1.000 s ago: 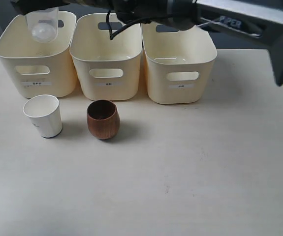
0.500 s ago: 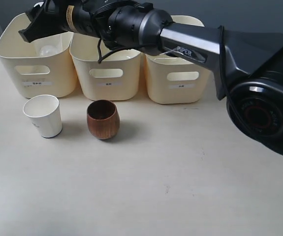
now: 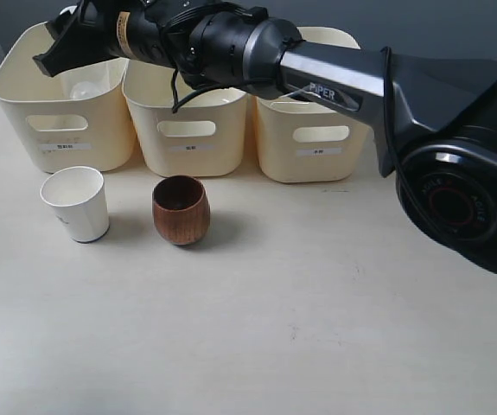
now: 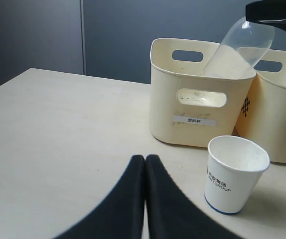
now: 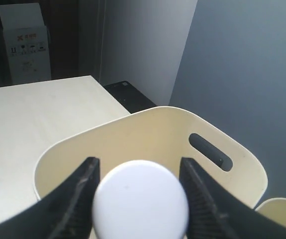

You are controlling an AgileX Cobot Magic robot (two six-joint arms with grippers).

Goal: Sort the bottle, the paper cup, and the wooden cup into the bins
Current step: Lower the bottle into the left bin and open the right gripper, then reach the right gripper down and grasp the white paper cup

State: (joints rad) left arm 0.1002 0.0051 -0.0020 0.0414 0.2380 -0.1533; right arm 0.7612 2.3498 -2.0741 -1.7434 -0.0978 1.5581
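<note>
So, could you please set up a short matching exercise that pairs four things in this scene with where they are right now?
Things:
1. bottle
2. paper cup
3. wooden cup
4. left pincer

Places or states:
A. on the table before the middle bin
B. shut, low over the table
C. leaning inside the left bin
D. on the table before the left bin

Pairs: 1-C, 2-D, 3-A, 4-B

A glossy black arm (image 3: 257, 52) is seen, marked "PIPER" in white, with a yellow band, a thin black cable, and a round base joint (image 3: 460, 203).
</note>
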